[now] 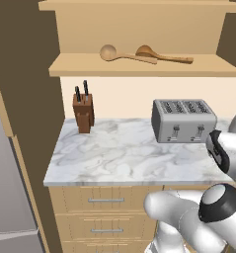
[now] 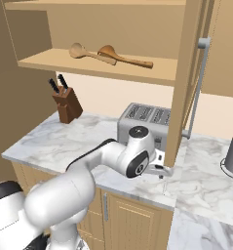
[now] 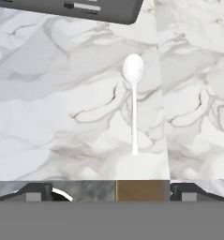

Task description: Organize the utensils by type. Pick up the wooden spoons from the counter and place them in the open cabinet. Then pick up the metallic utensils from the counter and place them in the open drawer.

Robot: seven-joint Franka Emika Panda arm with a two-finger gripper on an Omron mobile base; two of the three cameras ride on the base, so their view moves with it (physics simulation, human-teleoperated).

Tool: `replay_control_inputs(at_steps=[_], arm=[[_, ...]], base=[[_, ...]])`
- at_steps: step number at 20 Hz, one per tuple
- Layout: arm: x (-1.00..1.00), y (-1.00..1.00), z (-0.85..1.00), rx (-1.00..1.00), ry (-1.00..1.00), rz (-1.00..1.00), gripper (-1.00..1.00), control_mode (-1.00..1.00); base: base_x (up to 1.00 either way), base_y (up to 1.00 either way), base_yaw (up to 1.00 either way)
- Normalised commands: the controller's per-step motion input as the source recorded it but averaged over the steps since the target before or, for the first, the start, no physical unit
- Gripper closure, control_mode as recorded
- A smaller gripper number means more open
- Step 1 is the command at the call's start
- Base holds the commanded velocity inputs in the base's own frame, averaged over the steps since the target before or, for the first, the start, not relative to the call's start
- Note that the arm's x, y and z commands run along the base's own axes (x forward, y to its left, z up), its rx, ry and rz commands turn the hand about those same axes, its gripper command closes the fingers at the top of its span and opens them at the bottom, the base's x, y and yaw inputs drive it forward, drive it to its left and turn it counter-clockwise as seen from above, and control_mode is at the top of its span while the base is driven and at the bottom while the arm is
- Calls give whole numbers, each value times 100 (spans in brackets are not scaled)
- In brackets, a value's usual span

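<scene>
Both wooden spoons [image 1: 139, 54] lie in the open cabinet [image 1: 139, 69]; the whitish metal spoon [image 3: 133, 93] awaits on the table [image 3: 62, 117], fingers [image 3: 38, 191] wide, empty.

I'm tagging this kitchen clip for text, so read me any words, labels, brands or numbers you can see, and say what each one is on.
No readable text in any view.
Silver four-slot toaster: plain front, with levers and no lettering.
Brown wooden knife block: unmarked.
Small whitish metal spoon on the white-and-grey marbled counter: no stamp visible.
</scene>
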Motion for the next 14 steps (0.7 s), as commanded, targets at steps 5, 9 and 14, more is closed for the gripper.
replay_control_inputs(at_steps=[5,9,14], arm=[[15,-11,-28,0,0,0,-100,-100],[21,-11,-28,0,0,0,-100,-100],[26,-23,-22,0,0,0,-100,-100]], base=[[0,0,0],[0,0,0],[0,0,0]])
